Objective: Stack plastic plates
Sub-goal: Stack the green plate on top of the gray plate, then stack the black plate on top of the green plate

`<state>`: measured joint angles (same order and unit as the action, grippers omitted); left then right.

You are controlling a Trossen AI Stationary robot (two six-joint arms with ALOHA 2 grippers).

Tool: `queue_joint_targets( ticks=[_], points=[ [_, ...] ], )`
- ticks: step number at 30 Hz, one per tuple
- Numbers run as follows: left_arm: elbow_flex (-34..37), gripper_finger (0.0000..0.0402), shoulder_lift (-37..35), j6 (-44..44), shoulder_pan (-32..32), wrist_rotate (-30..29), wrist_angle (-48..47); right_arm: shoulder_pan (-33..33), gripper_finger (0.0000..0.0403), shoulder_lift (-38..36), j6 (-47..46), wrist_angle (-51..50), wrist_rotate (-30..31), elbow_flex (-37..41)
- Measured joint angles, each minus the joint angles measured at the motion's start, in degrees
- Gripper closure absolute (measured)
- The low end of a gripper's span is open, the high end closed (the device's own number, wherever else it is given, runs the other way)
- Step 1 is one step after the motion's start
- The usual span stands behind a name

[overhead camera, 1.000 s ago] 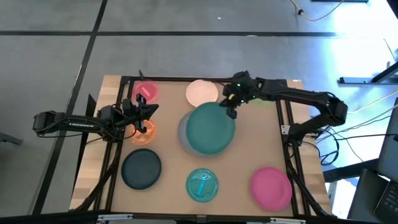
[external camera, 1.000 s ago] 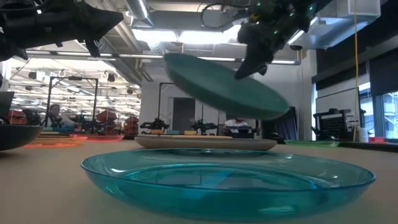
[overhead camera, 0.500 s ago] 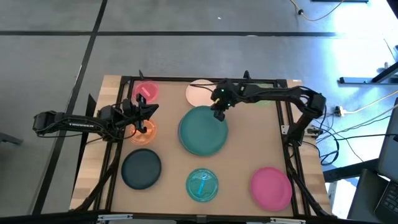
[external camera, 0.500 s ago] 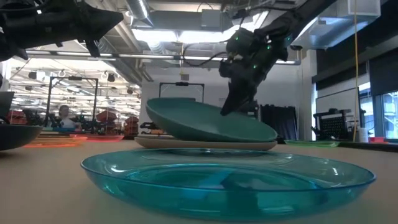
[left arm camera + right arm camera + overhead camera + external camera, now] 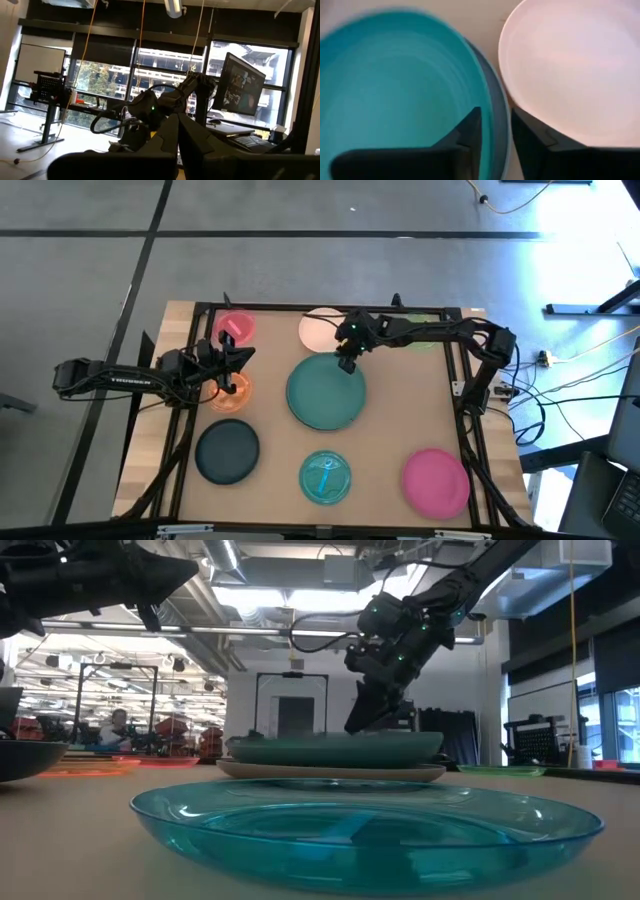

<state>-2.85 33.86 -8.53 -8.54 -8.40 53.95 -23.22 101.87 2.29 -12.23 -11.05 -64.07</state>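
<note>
The teal plate [image 5: 326,390] lies level on the grey plate [image 5: 330,772], whose rim [image 5: 501,117] shows just past the teal one. My right gripper [image 5: 347,363] is open at the teal plate's far rim, one finger [image 5: 470,131] inside the plate and the other [image 5: 532,137] outside both rims. My left gripper [image 5: 245,358] is shut with nothing in it, above the orange plate [image 5: 230,393]. On the table lie the pale pink plate [image 5: 322,328], small pink plate [image 5: 234,326], navy plate [image 5: 227,452], light blue plate [image 5: 326,477] and magenta plate [image 5: 436,482]. My right gripper comes from above and the far side, slanting down, and straddles the teal plate's far rim [image 5: 487,115]. Whether either finger touches the rim I cannot tell. The plate rests on the grey plate.
A green plate [image 5: 424,340] shows partly under my right arm at the far right. A dark frame [image 5: 466,395] runs along the table's edges. There is bare tabletop between the stack and the magenta plate.
My right gripper has gone toward the table's left edge and down with the teal plate. The plate hung tilted above the grey plate a second ago; it now lies level on it.
</note>
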Motion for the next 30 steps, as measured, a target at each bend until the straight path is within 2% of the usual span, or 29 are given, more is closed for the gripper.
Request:
queue_joint_targets(
  ticks=[3,6,10,14,18,25,30],
  points=[
    [0.0,0.0399,0.0,0.1,0.0,0.6,-0.9,0.0,0.0271,-1.9,1.7,-0.7,-1.8,0.0],
    [-0.3,0.0399,0.0,0.9,0.1,2.4,-1.1,1.5,0.0258,-5.4,2.5,-1.8,-6.8,0.0],
    [-4.8,0.0399,1.6,4.1,2.3,3.0,-8.5,7.5,0.0258,-10.2,5.5,-2.5,-7.1,2.3],
    [-12.9,0.0399,6.6,7.5,6.5,1.2,-20.2,14.7,0.0262,-15.3,5.9,2.7,-3.5,9.1],
    [-20.0,0.0399,13.4,11.0,10.9,-2.5,-27.8,22.1,0.0264,-19.5,4.0,13.3,0.2,18.1],
    [-27.5,0.0399,21.3,18.2,14.6,-2.7,-28.7,35.4,0.0265,-22.2,0.9,28.4,8.5,29.1],
    [-31.4,0.0399,22.9,14.9,14.6,-5.4,-30.2,41.0,0.0265,-21.9,0.7,29.1,14.6,30.0]
  ],
)
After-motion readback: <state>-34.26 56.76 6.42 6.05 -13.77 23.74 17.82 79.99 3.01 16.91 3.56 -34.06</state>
